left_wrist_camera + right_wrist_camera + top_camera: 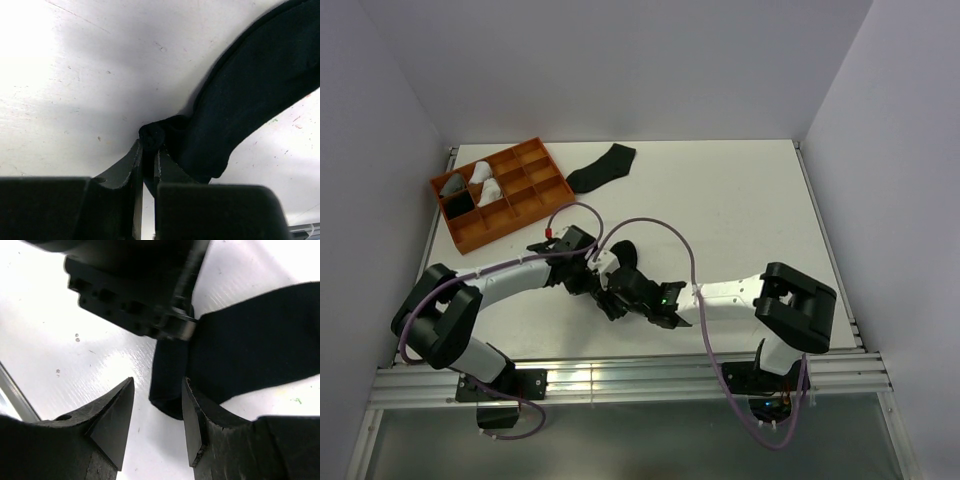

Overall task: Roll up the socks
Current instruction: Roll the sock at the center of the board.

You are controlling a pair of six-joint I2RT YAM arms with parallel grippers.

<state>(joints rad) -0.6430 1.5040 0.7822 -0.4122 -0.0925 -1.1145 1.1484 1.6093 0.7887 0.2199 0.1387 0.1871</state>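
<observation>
A black sock [260, 85] lies on the white table, and my left gripper [149, 147] is shut on a bunched bit of its edge. In the right wrist view the same sock [250, 350] has a folded end hanging down between my open right gripper [157, 385] fingers, close to the right finger [192, 415]. The left gripper [135, 295] sits just above that fold. From above, both grippers meet mid-table, left [603, 275] and right [620, 298], at the sock [625, 252]. A second black sock [603, 168] lies flat at the back.
An orange compartment tray [525, 205] stands at the back left, with grey, white and black rolled socks in its left cells. Grey walls close in the table on three sides. A metal rail [620, 380] runs along the near edge.
</observation>
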